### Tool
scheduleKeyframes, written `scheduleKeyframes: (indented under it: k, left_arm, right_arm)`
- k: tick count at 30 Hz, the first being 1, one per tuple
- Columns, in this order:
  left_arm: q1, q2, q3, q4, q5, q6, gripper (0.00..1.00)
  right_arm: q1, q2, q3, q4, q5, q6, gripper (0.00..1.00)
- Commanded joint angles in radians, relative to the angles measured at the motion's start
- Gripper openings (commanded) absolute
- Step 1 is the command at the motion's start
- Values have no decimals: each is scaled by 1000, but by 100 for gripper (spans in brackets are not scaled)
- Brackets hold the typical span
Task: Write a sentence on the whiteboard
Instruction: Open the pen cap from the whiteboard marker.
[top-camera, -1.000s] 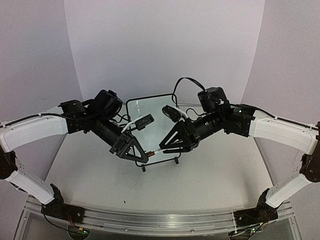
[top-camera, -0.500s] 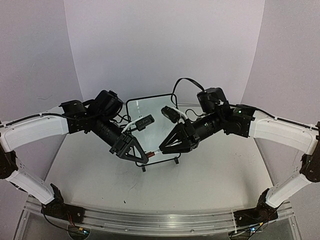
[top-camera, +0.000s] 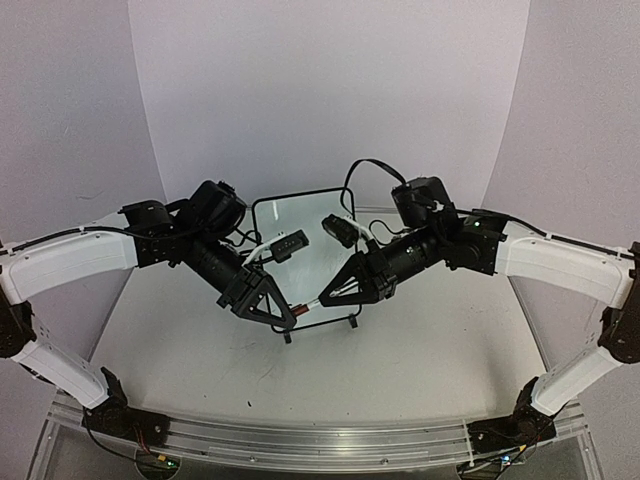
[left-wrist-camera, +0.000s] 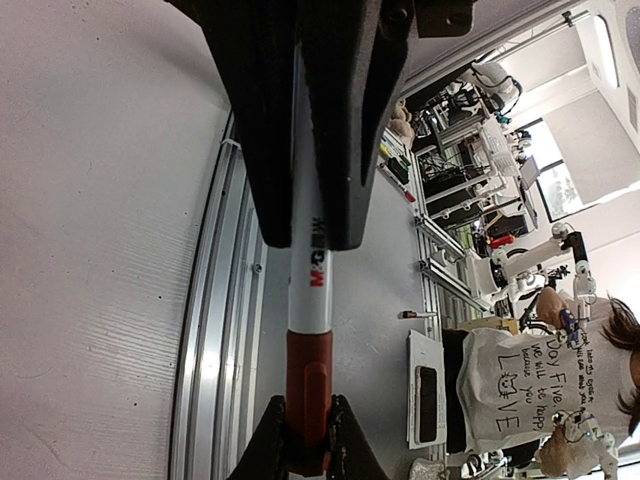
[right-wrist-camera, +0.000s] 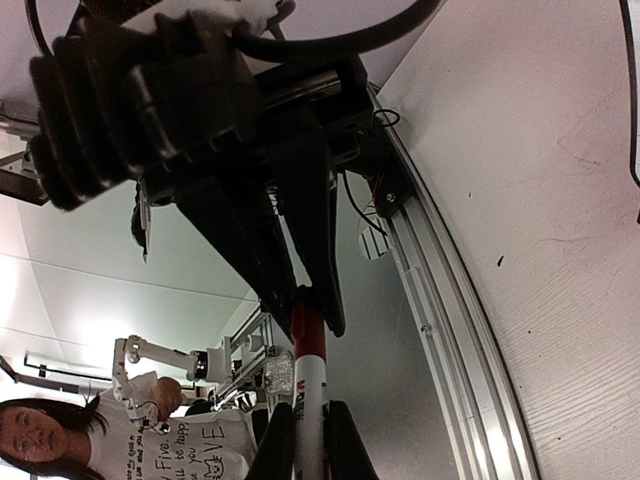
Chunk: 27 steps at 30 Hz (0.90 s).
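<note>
Whiteboard upright on pale table

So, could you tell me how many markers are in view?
1: a marker, held by the left gripper and right gripper, in front of the whiteboard; others may be hidden.

I see a pale grey table with a faint wood grain. On it the whiteboard stands upright, just behind the spot where both pairs of jaws meet.
</note>
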Motion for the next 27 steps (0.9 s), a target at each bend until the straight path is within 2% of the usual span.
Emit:
scheduleKeyframes:
  k: [1, 6, 19, 24, 27]
  left_arm:
    - [6, 5, 0, 6, -1, 20, 0]
    - [5, -24, -20, 10, 3, 40, 0]
    - [15, -75, -75, -57, -19, 67, 0]
    - [15, -72, -122, -70, -198, 37, 0]
    - [14, -68, -212, 1, -372, -42, 0]
  right_arm:
    - [9, -9, 11, 41, 23, -32, 0]
    - [-34, -47, -21, 41, 9, -76, 0]
    - [-262, -142, -105, 29, -195, -125, 0]
    - [-299, -182, -133, 19, -158, -126, 0]
    - [-299, -196, -142, 6, -29, -108, 0]
